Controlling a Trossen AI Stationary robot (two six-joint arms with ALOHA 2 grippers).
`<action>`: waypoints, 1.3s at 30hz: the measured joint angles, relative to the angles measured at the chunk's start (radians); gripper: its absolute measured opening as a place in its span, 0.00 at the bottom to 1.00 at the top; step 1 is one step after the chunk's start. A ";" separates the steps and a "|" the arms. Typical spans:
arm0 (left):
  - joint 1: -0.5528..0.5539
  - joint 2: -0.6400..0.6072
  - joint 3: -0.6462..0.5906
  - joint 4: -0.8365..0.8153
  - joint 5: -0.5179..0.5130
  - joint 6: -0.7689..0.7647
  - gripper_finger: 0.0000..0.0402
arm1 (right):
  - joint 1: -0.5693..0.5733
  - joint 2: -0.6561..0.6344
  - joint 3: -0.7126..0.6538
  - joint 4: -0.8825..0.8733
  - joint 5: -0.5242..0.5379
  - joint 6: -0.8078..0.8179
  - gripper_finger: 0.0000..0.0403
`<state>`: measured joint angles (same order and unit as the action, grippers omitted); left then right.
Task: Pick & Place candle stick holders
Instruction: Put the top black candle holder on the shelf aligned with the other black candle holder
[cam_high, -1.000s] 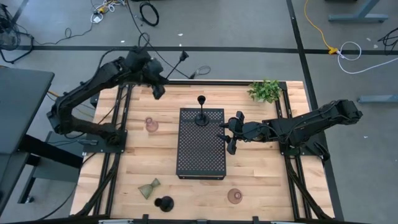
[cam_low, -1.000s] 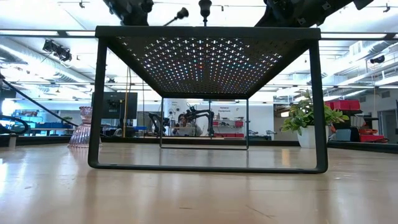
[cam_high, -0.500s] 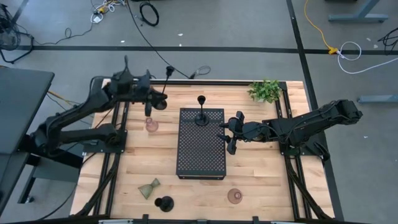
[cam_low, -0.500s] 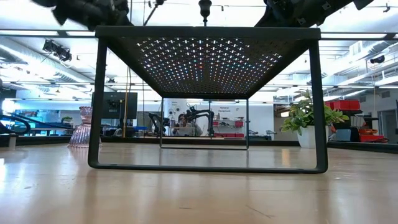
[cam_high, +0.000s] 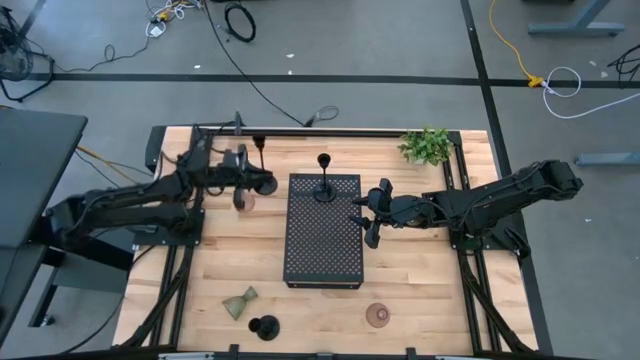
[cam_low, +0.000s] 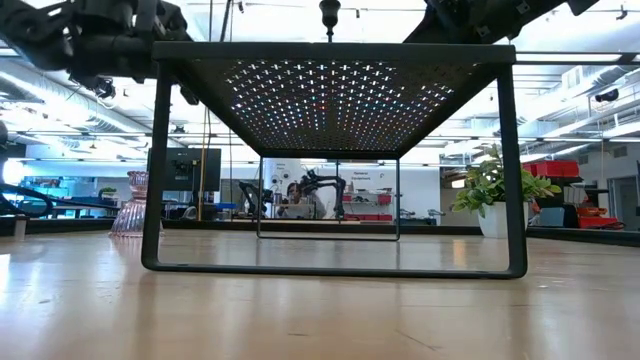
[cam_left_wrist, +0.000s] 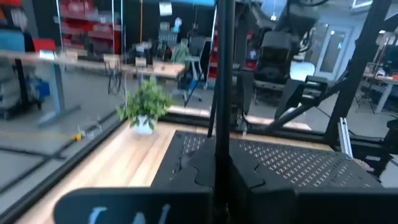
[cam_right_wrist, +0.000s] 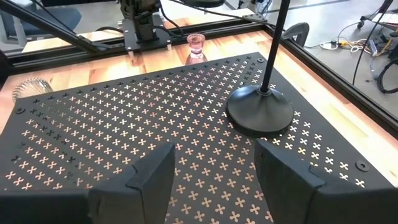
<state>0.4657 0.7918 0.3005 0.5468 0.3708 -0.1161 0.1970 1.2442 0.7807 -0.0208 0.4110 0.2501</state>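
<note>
My left gripper (cam_high: 247, 182) hangs over the table's far left, just off the black perforated tray (cam_high: 323, 245), shut on a slim black candle stick holder (cam_high: 262, 165) that stands upright. A squat pink glass holder (cam_high: 245, 204) sits on the table right beneath it. A second black holder (cam_high: 325, 190) stands by its round base on the tray's far end. My right gripper (cam_high: 372, 215) waits open over the tray's right edge. Near the front edge rest an olive-green holder (cam_high: 240, 303), a third black one (cam_high: 263, 327) and another pink glass one (cam_high: 377, 316). My left gripper pinches the black holder's thin stem (cam_left_wrist: 221, 143) between its two fingers. The fingers come level from the table's left side and lie across the stem. The holder stands upright in the hold, its round base (cam_high: 266, 186) lifted clear of the table and its cup top (cam_high: 258, 140) above.
A small leafy plant (cam_high: 427, 146) stands at the far right corner. Black frame rails (cam_high: 190, 250) run along the table's left and right sides. Bare wood shows left and right of the tray.
My left gripper has come down and toward the table's near edge, tipping from a raised slant to level, still shut on the black holder. The holder, which slanted out past the far edge, now stands upright beside the tray's far left corner.
</note>
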 joint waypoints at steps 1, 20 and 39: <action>-0.016 0.000 -0.017 0.031 -0.015 0.001 0.03 | 0.000 0.000 0.000 0.000 0.000 0.000 0.55; -0.157 0.137 -0.079 0.233 -0.194 0.079 0.03 | 0.000 0.000 0.000 0.040 -0.008 -0.023 0.55; -0.182 0.486 -0.077 0.662 -0.191 0.086 0.03 | 0.000 0.000 0.000 0.041 -0.008 -0.024 0.55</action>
<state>0.2832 1.2781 0.2234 1.2088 0.1800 -0.0297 0.1970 1.2441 0.7807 0.0200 0.4026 0.2263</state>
